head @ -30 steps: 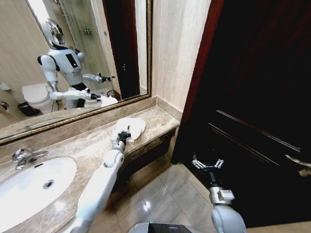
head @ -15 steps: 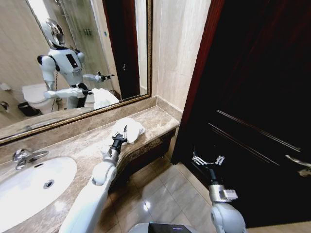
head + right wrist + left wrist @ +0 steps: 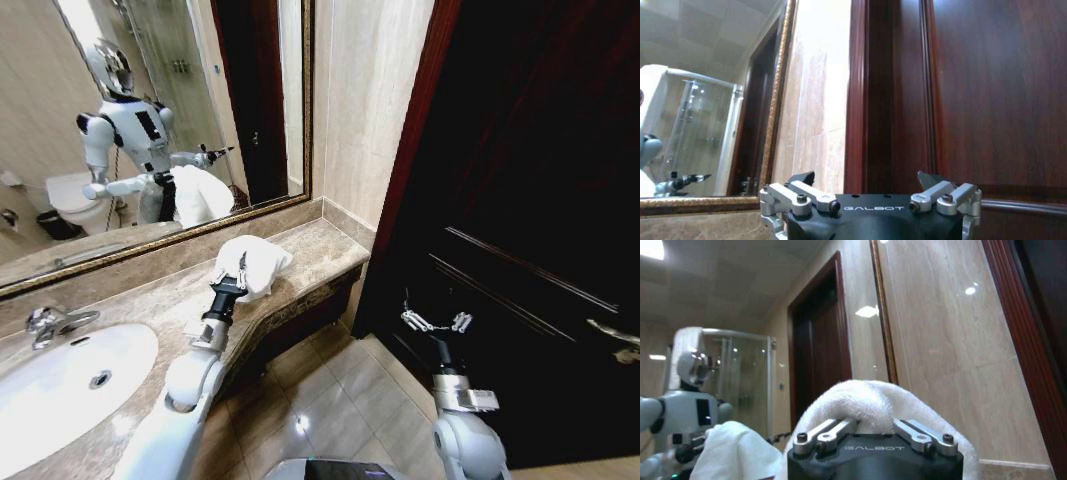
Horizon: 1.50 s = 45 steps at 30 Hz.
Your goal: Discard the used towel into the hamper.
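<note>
Left gripper [image 3: 230, 273]: one, fingers clamped on the single white towel [image 3: 256, 262], bunched just above the marble counter [image 3: 160, 300] near its end; right gripper [image 3: 434, 322]: one, jaws spread, empty, before the dark door [image 3: 520, 200]; one sink [image 3: 60, 385]; one mirror [image 3: 150, 110]

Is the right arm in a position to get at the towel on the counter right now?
Probably not: the right gripper hangs open by the dark door, well off the counter, while the left gripper already grips the towel.

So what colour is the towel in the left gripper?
White; the towel shows best in the head view.
</note>
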Tool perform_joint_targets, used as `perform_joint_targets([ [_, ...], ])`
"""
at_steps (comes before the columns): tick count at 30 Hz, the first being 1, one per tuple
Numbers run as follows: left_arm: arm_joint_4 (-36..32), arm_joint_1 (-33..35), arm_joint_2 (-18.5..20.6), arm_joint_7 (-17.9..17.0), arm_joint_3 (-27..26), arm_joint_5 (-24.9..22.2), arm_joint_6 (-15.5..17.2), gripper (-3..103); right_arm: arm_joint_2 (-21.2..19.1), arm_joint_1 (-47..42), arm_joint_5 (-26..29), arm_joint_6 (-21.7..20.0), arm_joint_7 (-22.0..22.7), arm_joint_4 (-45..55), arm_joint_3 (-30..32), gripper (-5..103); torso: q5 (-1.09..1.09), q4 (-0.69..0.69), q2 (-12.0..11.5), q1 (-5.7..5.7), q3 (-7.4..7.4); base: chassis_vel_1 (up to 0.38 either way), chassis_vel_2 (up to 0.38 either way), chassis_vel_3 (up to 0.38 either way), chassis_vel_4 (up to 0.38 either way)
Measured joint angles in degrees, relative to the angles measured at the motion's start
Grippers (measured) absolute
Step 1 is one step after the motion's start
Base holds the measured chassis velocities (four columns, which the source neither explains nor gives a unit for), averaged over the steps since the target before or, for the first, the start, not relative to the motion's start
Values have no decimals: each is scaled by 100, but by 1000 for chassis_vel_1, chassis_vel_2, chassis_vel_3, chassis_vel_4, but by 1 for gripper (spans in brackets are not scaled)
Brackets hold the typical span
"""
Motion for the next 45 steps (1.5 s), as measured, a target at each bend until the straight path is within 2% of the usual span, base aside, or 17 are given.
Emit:
perform_joint_targets([
  [4, -213, 321, -238, -6, -2, 198, -199, 6, 10, -20, -39, 20, 45, 49, 4, 100, 0, 1, 0, -1, 0, 0, 0, 0, 0],
  [17, -155, 403, -439, 2, 314, 452, -189, 6, -16, -259, -53, 217, 56, 293, 161, 100, 0, -1, -1, 0, 0, 0, 0, 0, 0],
  [29, -202, 398, -300, 50, 235, 411, -209, 6, 76, -295, -359, 272, 15, 306, 139, 100, 0, 0, -1, 0, 0, -25, -35, -32, -29],
  [45, -158, 361, -283, 68, 263, 396, -210, 6, 85, -295, -374, 348, 16, 243, 162, 100, -1, -2, -1, 1, 1, -111, -113, -111, -115],
])
